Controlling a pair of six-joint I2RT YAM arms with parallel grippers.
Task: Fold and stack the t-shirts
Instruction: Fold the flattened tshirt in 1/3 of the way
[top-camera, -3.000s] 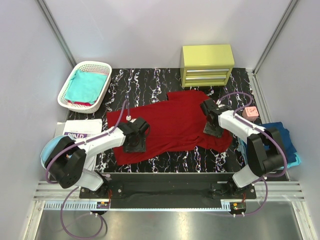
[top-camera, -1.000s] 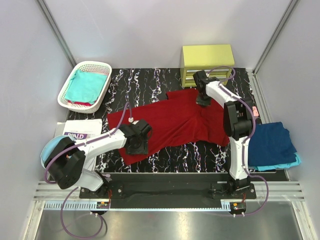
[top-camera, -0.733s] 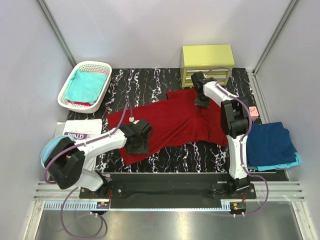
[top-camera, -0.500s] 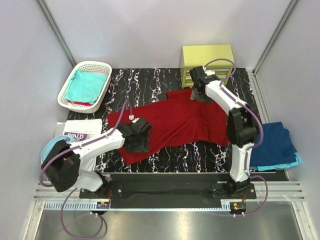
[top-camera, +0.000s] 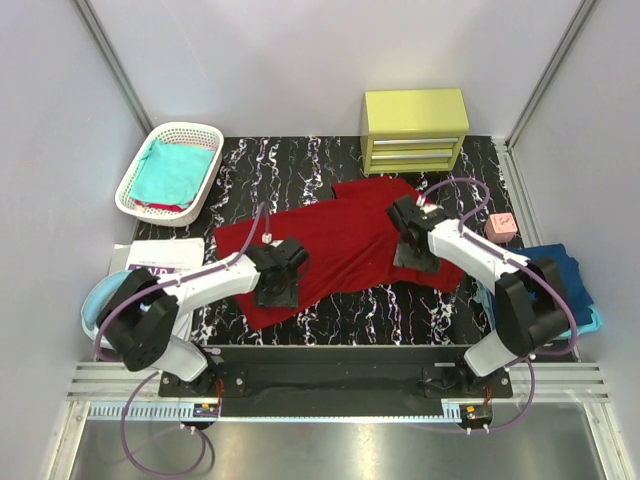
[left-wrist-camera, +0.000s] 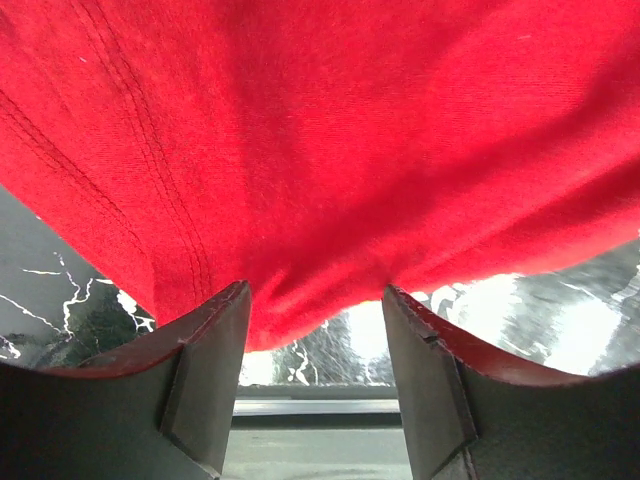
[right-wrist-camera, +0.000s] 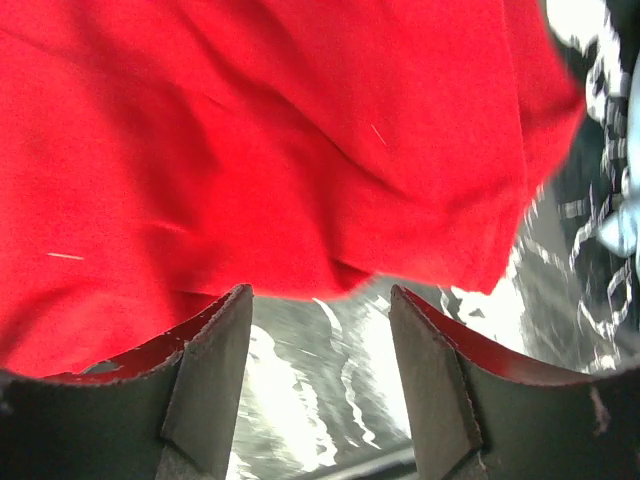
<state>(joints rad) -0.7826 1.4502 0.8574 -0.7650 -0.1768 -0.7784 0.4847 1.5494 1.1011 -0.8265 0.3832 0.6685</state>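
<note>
A dark red t-shirt (top-camera: 345, 240) lies spread across the black marbled table (top-camera: 280, 165). My left gripper (top-camera: 275, 290) hovers open over the shirt's near left hem. In the left wrist view the red t-shirt (left-wrist-camera: 330, 150) ends in a hem just ahead of my left gripper (left-wrist-camera: 315, 335), with nothing between the jaws. My right gripper (top-camera: 410, 255) is open above the shirt's near right part. In the right wrist view the red t-shirt (right-wrist-camera: 280, 150) has its edge in front of my right gripper (right-wrist-camera: 320, 340), bare table between the jaws. A teal t-shirt (top-camera: 172, 170) sits in the basket. A navy t-shirt (top-camera: 560, 272) lies on a light blue t-shirt (top-camera: 592, 324) at the right.
A white lattice basket (top-camera: 130, 185) stands at the back left. A yellow drawer cabinet (top-camera: 414, 130) stands at the back, right of centre. A small pink block (top-camera: 500, 227) sits near the right edge. A printed paper (top-camera: 160, 262) lies at the left, beside my left arm.
My right arm has swung back from the shirt's far edge by the cabinet to its near right part, and its jaws have gone from shut to open. The left gripper has barely moved.
</note>
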